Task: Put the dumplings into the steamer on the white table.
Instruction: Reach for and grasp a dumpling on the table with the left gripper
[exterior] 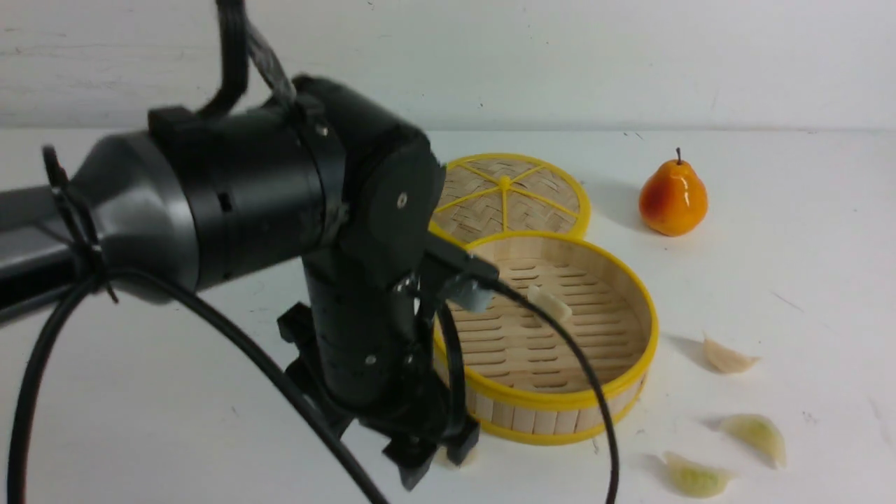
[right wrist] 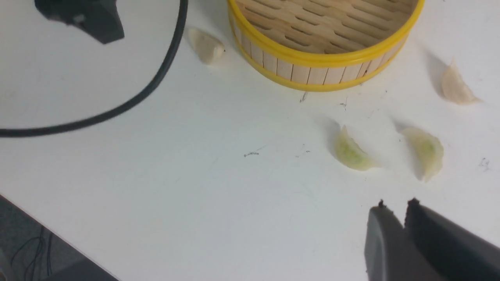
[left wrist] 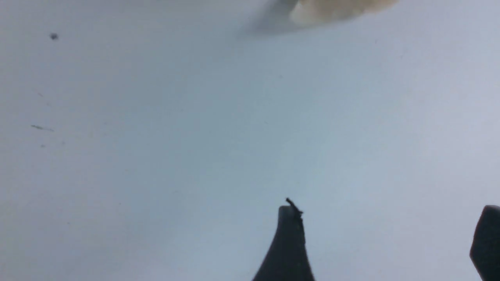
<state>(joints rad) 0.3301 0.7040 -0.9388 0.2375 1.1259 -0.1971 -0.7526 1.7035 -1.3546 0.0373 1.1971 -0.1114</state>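
- The left tool (exterior: 437, 456) hangs low over the broad white worktop (exterior: 140, 392), jaws wide with nothing between them. It is just beside the near-left wall of the round bamboo steamer with yellow rims (exterior: 546, 420).
- Likely target: the cream-white pleated dumpling by the steamer wall (right wrist: 205, 45), lying on the worktop. In the left wrist view it sits at the frame edge, ahead of the dark fingers (left wrist: 289, 238), not between them.
- To do this well: advance until the dumpling is centred between the jaws. Close across the plump body, not the thin pleated edge. Lift above the yellow rim before crossing it. The wall is close, so a finger could nudge the steamer.
- The right tool (right wrist: 394, 206) has narrow jaws, nearly together and empty. It is near one pale green-tinged dumpling (right wrist: 351, 152) and a second green-tinged dumpling (right wrist: 425, 150).
- Count: one cream dumpling on the slatted floor (exterior: 549, 302) is inside the steamer. A lone cream dumpling to the right (exterior: 728, 357) lies on the worktop. Four are out in all.
- Writing: none readable. No brand or label shows on the steamer, the arm or the flat woven disc with yellow spokes (exterior: 511, 196).
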